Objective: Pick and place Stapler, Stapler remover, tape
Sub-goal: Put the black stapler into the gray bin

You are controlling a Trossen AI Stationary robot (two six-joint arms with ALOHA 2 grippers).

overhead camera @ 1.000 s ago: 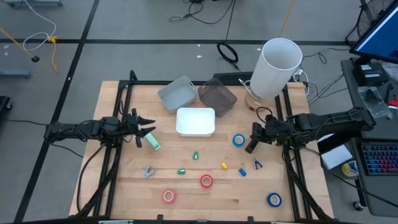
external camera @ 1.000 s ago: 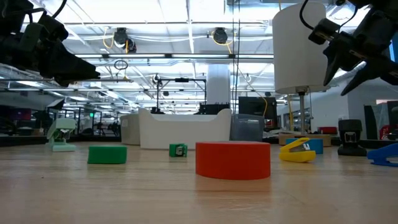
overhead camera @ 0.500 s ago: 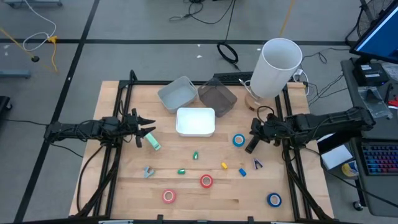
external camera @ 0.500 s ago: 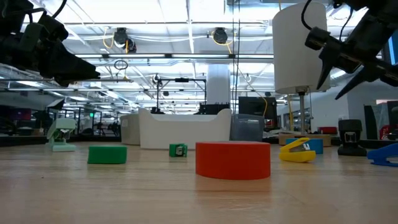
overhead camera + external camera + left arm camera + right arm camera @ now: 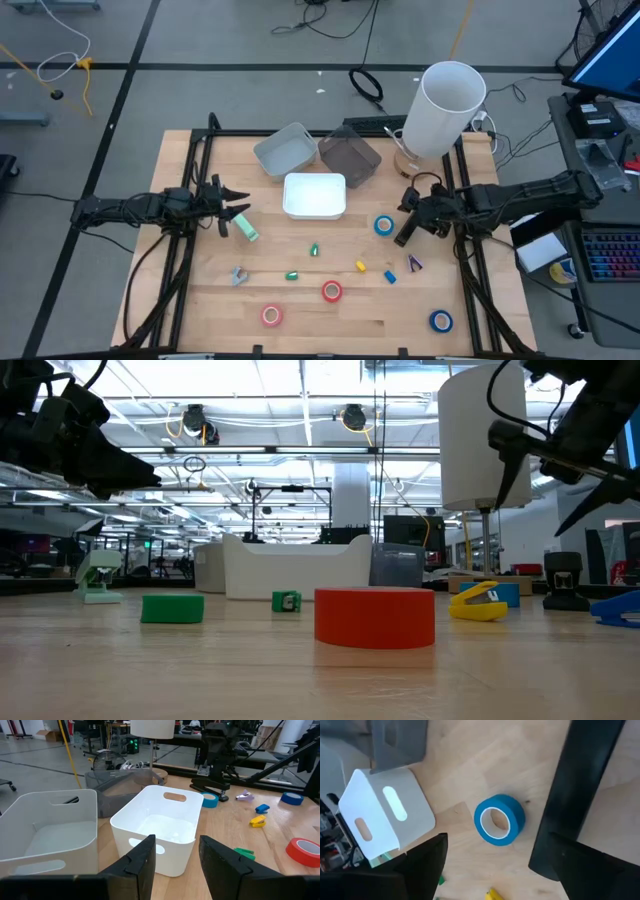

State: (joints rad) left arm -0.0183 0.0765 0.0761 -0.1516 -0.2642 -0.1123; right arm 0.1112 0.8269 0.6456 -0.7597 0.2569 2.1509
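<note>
My right gripper (image 5: 407, 214) (image 5: 545, 488) hangs open above the table with nothing between its fingers. Under it lie a blue roll of tape (image 5: 499, 819) (image 5: 384, 226) and a black stapler (image 5: 577, 795) (image 5: 403, 237). My left gripper (image 5: 236, 205) (image 5: 177, 851) stands open at the left, touching nothing, beside a mint-green stapler (image 5: 246, 231). A red tape roll (image 5: 332, 291), a pink one (image 5: 271, 316) and another blue one (image 5: 441, 321) lie flat near the front. Small stapler removers lie between them: grey (image 5: 238, 275) and violet, with small green (image 5: 314, 249) and yellow (image 5: 361, 266) staplers.
A white bin (image 5: 315, 195), a pale grey bin (image 5: 285, 150) and a dark grey bin (image 5: 350, 156) stand at the middle back. A tall white cylinder (image 5: 447, 108) stands at the back right. Black frame rails (image 5: 205, 150) run along both sides.
My right gripper has opened its fingers wide while staying above the blue tape and the black stapler. Nothing on the table has moved.
</note>
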